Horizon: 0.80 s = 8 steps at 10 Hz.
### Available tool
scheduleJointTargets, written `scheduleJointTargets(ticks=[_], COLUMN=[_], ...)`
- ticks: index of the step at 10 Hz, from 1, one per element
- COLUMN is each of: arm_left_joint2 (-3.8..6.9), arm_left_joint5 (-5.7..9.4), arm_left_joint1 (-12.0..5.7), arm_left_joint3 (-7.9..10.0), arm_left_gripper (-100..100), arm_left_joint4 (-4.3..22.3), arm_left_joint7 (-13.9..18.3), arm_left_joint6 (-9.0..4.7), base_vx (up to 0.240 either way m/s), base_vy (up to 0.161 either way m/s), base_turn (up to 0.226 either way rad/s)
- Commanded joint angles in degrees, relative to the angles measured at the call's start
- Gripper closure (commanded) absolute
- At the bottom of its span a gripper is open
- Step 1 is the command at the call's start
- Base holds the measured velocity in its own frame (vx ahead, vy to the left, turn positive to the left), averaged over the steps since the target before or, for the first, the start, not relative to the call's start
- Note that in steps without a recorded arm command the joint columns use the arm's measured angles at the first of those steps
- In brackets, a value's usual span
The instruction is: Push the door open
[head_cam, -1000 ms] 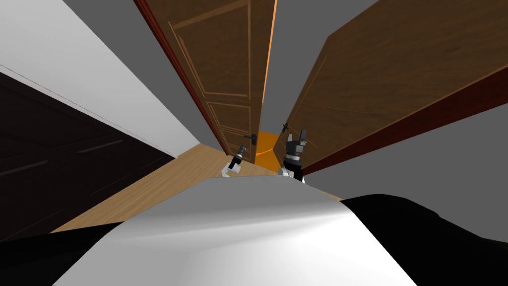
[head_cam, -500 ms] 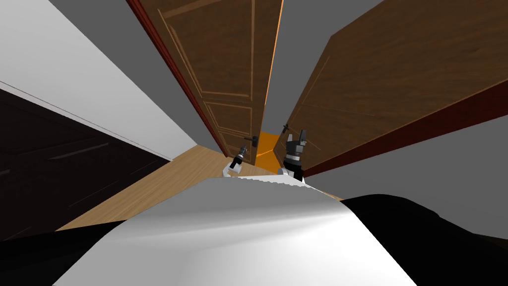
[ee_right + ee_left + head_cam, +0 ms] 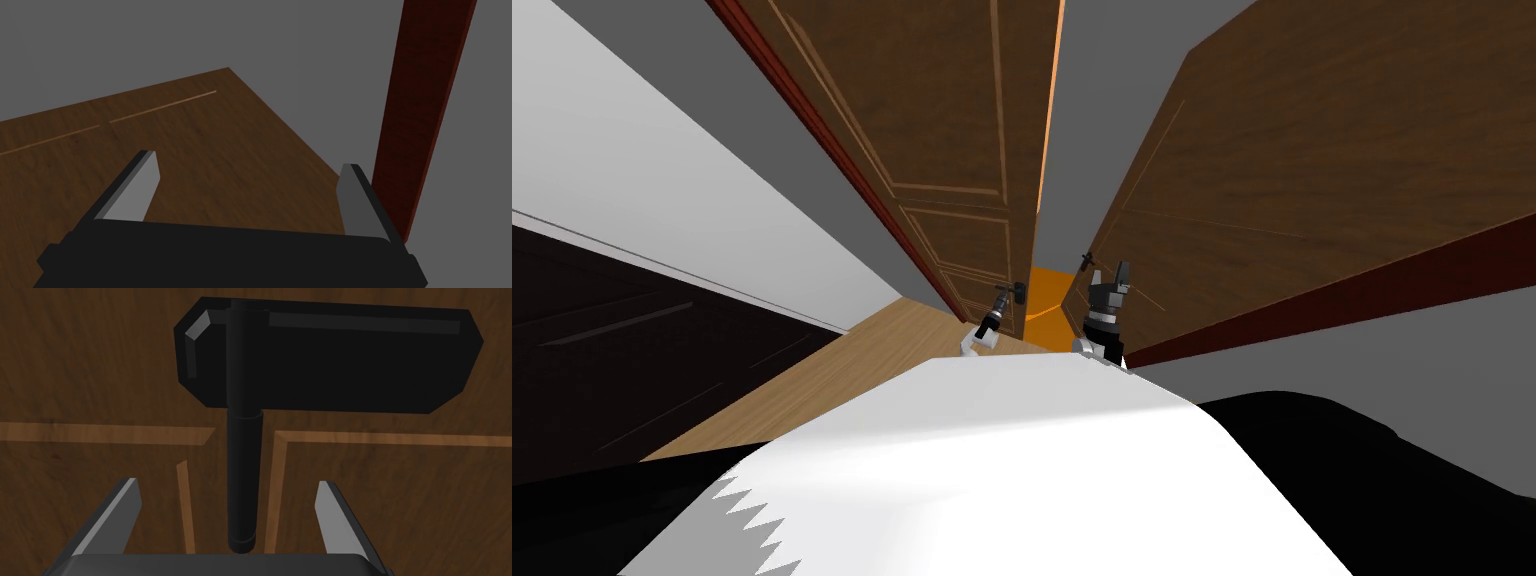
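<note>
A brown panelled door (image 3: 942,150) stands ahead on the left, its edge ajar beside a narrow gap. Its black lever handle (image 3: 1018,293) sits low at that edge. My left gripper (image 3: 1002,297) is right at the handle. In the left wrist view the lever (image 3: 244,483) runs from its black backplate (image 3: 325,358) down between the fingers of the open left gripper (image 3: 227,482), touching neither. My right gripper (image 3: 1117,276) is raised beside the right-hand brown door (image 3: 1272,170), open with nothing in it (image 3: 250,160).
Orange floor (image 3: 1049,290) shows through the gap between the two doors. A dark red door frame (image 3: 425,100) and grey wall lie beyond the right gripper. Light wood floor (image 3: 842,370) and a white wall (image 3: 632,180) are on my left, with a black area (image 3: 612,360) below.
The whole head picture has shifted, so I have moved. My left gripper now sits closer to the black handle. The right arm holds its pose.
</note>
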Motion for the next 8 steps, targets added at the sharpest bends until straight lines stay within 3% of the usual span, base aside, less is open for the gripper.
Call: scheduleJointTargets(ticks=[1,4,5,8], arm_left_joint2=[-0.25,-0.59,-0.59,-0.59], arm_left_joint5=[0.02,0.02,0.02,0.02], arm_left_joint1=[-0.26,-0.4,-0.4,-0.4], arm_left_joint3=[0.33,0.56,0.56,0.56], arm_left_gripper=[-100,-100,100,100], arm_left_joint4=[0.6,1.0,1.0,1.0], arm_left_joint7=[0.0,-0.1,-0.1,-0.1], arm_left_joint6=[-0.3,-0.45,-0.45,-0.45], base_vx=[0.209,0.162,-0.011,-0.023], base_vy=[-0.075,-0.041,0.002,0.008], base_turn=[-0.021,-0.019,0.005,-0.002])
